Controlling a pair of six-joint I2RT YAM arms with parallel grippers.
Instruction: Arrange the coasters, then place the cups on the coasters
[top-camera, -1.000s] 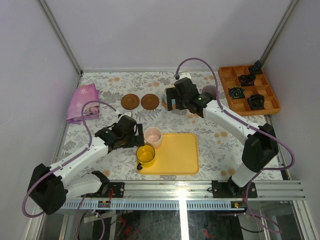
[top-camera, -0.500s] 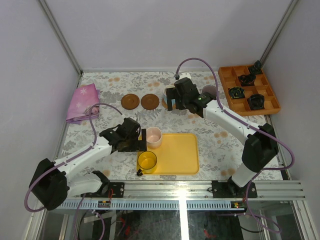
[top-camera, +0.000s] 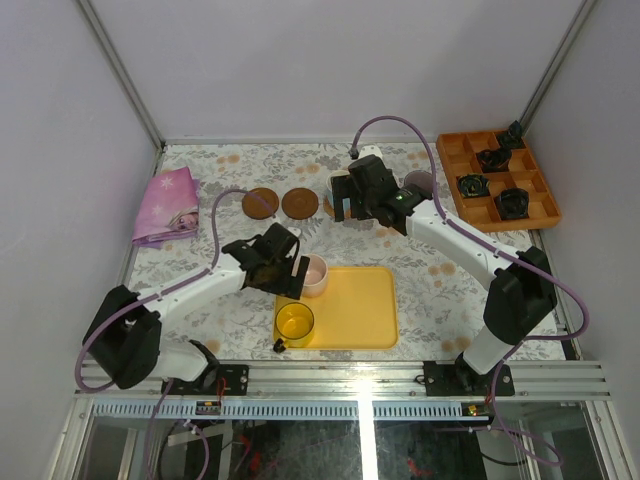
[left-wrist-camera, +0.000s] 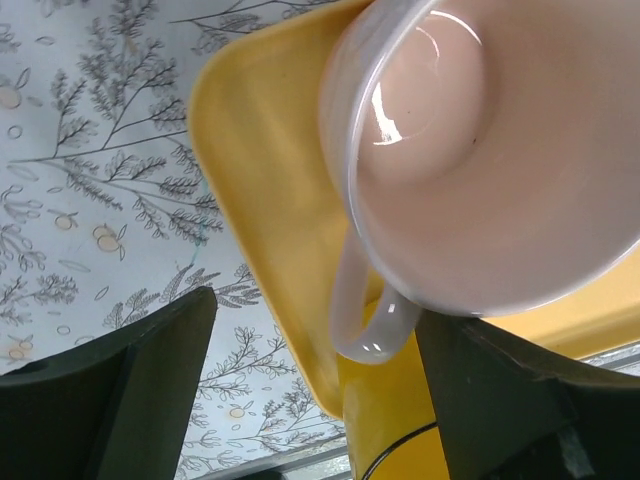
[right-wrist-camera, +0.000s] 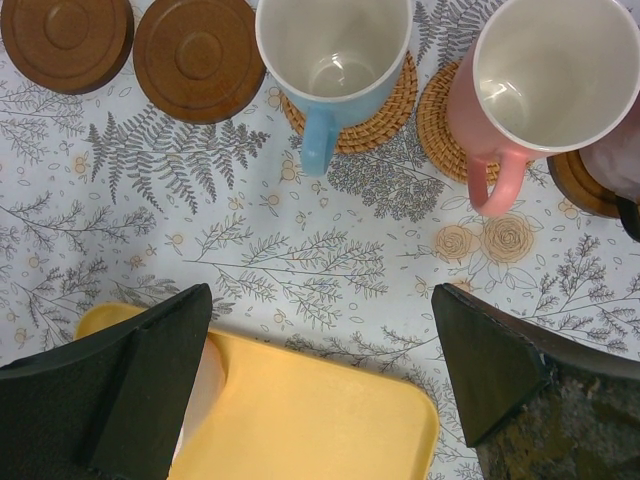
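The pale pink cup (top-camera: 316, 272) (left-wrist-camera: 480, 170) stands at the back left corner of the yellow tray (top-camera: 350, 310). My left gripper (top-camera: 297, 272) (left-wrist-camera: 315, 340) is open, its fingers either side of the cup's handle (left-wrist-camera: 362, 325), apart from it. The yellow cup (top-camera: 294, 322) sits at the tray's front left. Two bare brown coasters (right-wrist-camera: 65, 40) (right-wrist-camera: 198, 55) lie in the back row. Beside them, the light blue cup (right-wrist-camera: 335, 50) and salmon cup (right-wrist-camera: 555, 70) rest on woven coasters. The mauve cup (top-camera: 418, 182) sits on a brown one. My right gripper (top-camera: 345, 208) (right-wrist-camera: 320, 370) hovers open and empty.
An orange compartment tray (top-camera: 455, 150) with black gadgets stands at the back right. A pink cloth (top-camera: 165, 205) lies at the back left. Grey walls close in the table on three sides. The yellow tray's back edge (right-wrist-camera: 300, 360) lies below my right gripper.
My left arm has swung right and forward, to the pale pink cup's handle, and its jaws have narrowed. The right arm has not moved.
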